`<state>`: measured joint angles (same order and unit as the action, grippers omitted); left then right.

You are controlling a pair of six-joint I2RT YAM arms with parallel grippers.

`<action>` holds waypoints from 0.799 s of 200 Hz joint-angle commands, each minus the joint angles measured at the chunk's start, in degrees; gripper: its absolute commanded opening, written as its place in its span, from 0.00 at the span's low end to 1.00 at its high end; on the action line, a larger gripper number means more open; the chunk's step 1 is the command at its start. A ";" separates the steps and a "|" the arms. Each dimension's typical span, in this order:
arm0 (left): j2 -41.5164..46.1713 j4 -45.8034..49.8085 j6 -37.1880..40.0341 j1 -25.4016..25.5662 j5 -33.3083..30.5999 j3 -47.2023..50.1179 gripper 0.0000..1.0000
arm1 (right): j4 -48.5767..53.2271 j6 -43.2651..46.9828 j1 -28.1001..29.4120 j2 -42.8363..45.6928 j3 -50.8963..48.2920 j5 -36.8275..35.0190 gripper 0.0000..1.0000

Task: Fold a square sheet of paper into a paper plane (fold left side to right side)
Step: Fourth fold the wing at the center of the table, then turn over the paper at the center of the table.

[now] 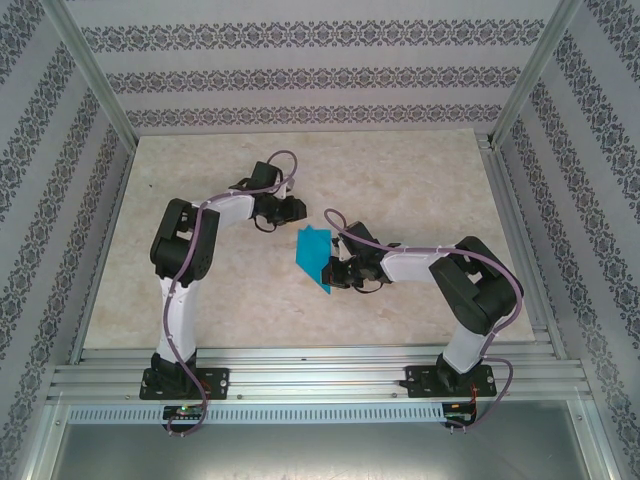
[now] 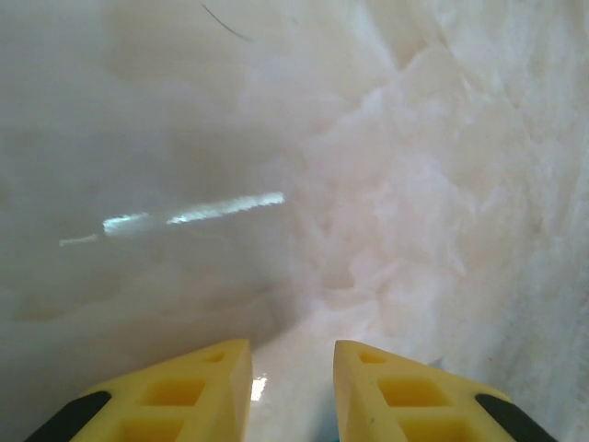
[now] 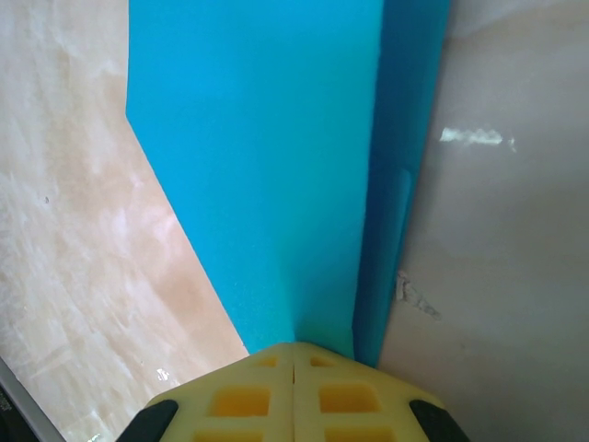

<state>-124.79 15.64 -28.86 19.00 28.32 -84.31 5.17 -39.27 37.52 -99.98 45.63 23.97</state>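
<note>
The right jaws press on the narrow end of the folded turquoise paper, which widens ahead of them. The left jaws stand slightly spread above the pale surface.

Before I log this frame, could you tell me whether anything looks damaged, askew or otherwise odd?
Nothing stands out. The folded blue paper is pressed at its narrow end by the shut right gripper, with no tears visible; the left gripper stands open over the table, holding nothing.
</note>
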 commanded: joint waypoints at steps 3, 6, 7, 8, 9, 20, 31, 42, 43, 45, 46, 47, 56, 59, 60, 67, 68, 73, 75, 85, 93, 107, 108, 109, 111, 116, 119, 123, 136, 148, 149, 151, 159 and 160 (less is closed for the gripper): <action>4.88 -0.49 3.49 -3.20 -6.10 2.11 0.35 | 12.14 1.99 0.80 0.07 -1.67 -2.76 0.09; 6.05 -0.38 3.67 -3.38 -6.18 2.56 0.35 | 12.13 2.20 0.70 0.78 -1.20 -2.77 0.09; 6.36 -0.27 3.70 -3.46 -6.17 2.66 0.36 | 12.14 2.27 0.62 1.03 -1.00 -2.73 0.09; 6.86 -0.22 3.76 -3.50 -6.21 2.84 0.36 | 12.23 2.31 0.62 1.25 -0.81 -2.72 0.10; 7.25 -0.15 3.87 -3.56 -6.23 3.01 0.36 | 12.28 2.38 0.63 1.48 -0.59 -2.75 0.10; 11.78 0.56 4.57 -4.00 -6.56 4.88 0.38 | 12.90 3.54 0.20 4.07 1.78 -2.61 0.13; 16.60 1.03 4.94 -4.36 -6.72 7.43 0.39 | 14.22 4.68 -0.55 7.22 4.32 -3.50 0.18; 21.84 0.94 5.02 -4.33 -6.58 10.97 0.41 | 15.17 5.90 -1.41 10.29 6.22 -4.63 0.25; 22.25 0.91 4.99 -4.37 -6.55 11.26 0.42 | 15.24 5.97 -1.49 10.53 6.36 -4.72 0.25; 23.33 0.76 4.92 -4.36 -6.48 12.13 0.42 | 15.40 6.14 -1.68 11.07 6.46 -4.96 0.27; 23.74 0.65 4.81 -4.34 -6.41 12.49 0.43 | 15.44 6.27 -1.76 11.18 6.61 -5.01 0.27; 24.13 0.59 4.75 -4.34 -6.33 12.81 0.43 | 15.46 6.33 -1.93 11.46 6.73 -5.13 0.28; 28.45 -0.45 3.62 -4.33 -5.92 16.85 0.44 | 15.47 7.33 -3.16 13.47 7.25 -5.26 0.31; 29.67 -1.22 3.04 -4.39 -5.42 18.30 0.45 | 15.34 7.64 -3.61 13.94 7.28 -5.31 0.33; 30.03 -1.44 2.81 -4.40 -5.22 18.74 0.45 | 15.28 7.85 -3.82 14.11 7.28 -5.37 0.33; 32.91 -3.67 1.29 -4.25 -3.90 22.51 0.45 | 14.93 8.61 -4.97 14.91 6.97 -5.67 0.35; 33.37 -3.94 0.97 -4.29 -3.76 22.96 0.45 | 14.85 8.69 -5.16 14.99 6.91 -5.63 0.35; 35.00 -5.71 -0.35 -4.25 -2.71 25.68 0.46 | 14.43 9.43 -6.05 15.25 6.70 -5.53 0.37; 35.55 -6.30 -0.94 -4.22 -2.36 26.59 0.46 | 14.32 9.68 -6.40 15.26 6.63 -5.30 0.37; 38.06 -9.74 -3.61 -3.78 -0.17 31.39 0.46 | 13.36 11.08 -7.83 15.06 6.41 -4.72 0.39; 39.40 -12.15 -5.51 -3.24 1.43 34.49 0.46 | 12.51 12.20 -8.57 14.56 6.40 -4.34 0.40; 40.47 -15.58 -8.62 -1.88 3.23 38.66 0.47 | 11.04 13.66 -8.88 12.81 6.66 -3.46 0.42; 40.44 -15.74 -8.86 -1.74 3.37 38.86 0.47 | 10.93 13.76 -8.87 12.67 6.66 -3.30 0.42; 40.43 -16.00 -9.07 -1.63 3.48 39.13 0.46 | 10.75 13.82 -8.87 12.51 6.71 -3.08 0.42; 40.51 -16.43 -9.47 -1.39 3.63 39.57 0.46 | 10.46 13.94 -8.87 12.18 6.74 -2.73 0.42; 40.59 -17.65 -10.39 -0.83 4.03 40.63 0.47 | 9.50 14.23 -8.87 11.18 6.76 -1.52 0.42; 40.59 -18.49 -11.04 -0.55 4.15 41.31 0.46 | 8.93 14.25 -8.87 10.57 6.71 -0.95 0.42; 40.55 -19.32 -11.80 -0.04 4.35 41.99 0.47 | 8.13 14.04 -8.87 9.88 6.55 -0.38 0.42; 39.95 -21.42 -13.50 1.58 4.77 43.54 0.47 | 5.52 13.68 -8.70 7.29 6.32 1.88 0.41; 39.00 -21.79 -13.66 3.00 4.34 43.99 0.47 | 4.20 13.17 -8.30 5.19 6.49 2.35 0.40; 38.92 -21.79 -13.71 3.11 4.32 43.98 0.47 | 4.09 13.12 -8.28 5.08 6.49 2.38 0.40; 38.75 -21.79 -13.75 3.38 4.25 44.02 0.47 | 3.74 13.09 -8.19 4.78 6.49 2.59 0.40; 38.08 -21.96 -13.77 4.11 4.03 44.07 0.47 | 2.83 12.76 -7.95 3.74 6.58 3.10 0.39; 38.02 -21.96 -13.81 4.15 3.99 44.06 0.47 | 2.74 12.70 -7.92 3.61 6.58 3.10 0.39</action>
<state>-85.65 0.93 -39.40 20.99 30.89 -40.03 13.17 -27.27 28.69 -93.58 52.14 23.81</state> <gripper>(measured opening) 0.467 0.400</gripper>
